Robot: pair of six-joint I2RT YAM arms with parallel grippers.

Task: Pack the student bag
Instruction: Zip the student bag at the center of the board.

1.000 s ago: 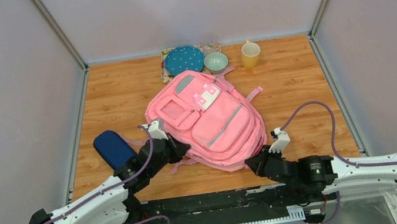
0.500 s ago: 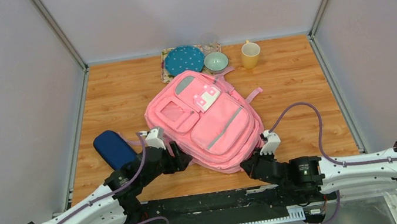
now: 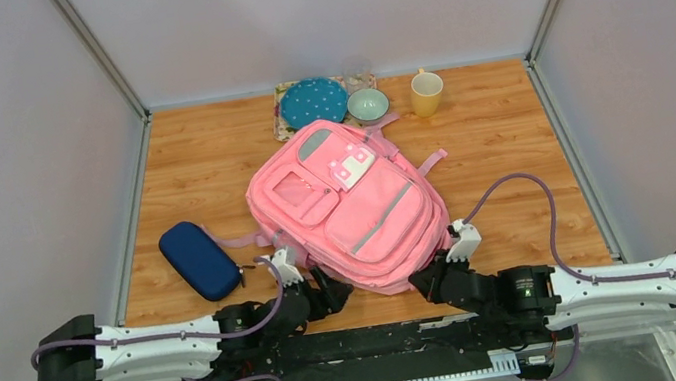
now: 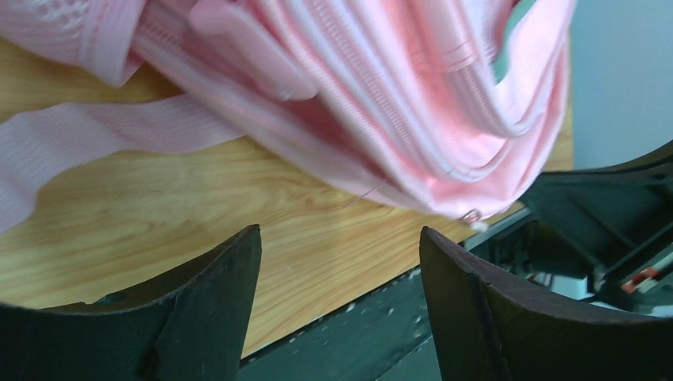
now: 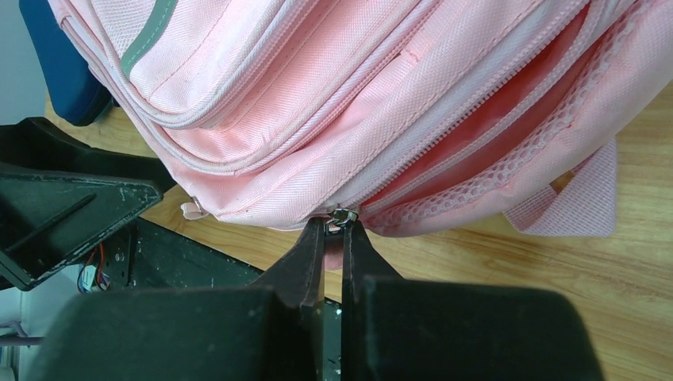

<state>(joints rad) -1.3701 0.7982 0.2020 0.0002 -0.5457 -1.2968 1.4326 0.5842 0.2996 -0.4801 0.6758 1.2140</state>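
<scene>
Table (image 3: 207, 149); left gripper (image 4: 340, 246) withdrawn off student bag (image 3: 357, 208); right gripper (image 5: 333, 228) pinches zip pull (image 5: 341, 214)

Open table (image 3: 506, 125) right of student bag (image 3: 346, 204)

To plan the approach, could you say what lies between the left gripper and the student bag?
Only bare table between left gripper and student bag, per left wrist view.

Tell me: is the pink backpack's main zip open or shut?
Partly open: on the student bag, the zip teeth gape beside the zip pull pinched by the right end effector.
</scene>
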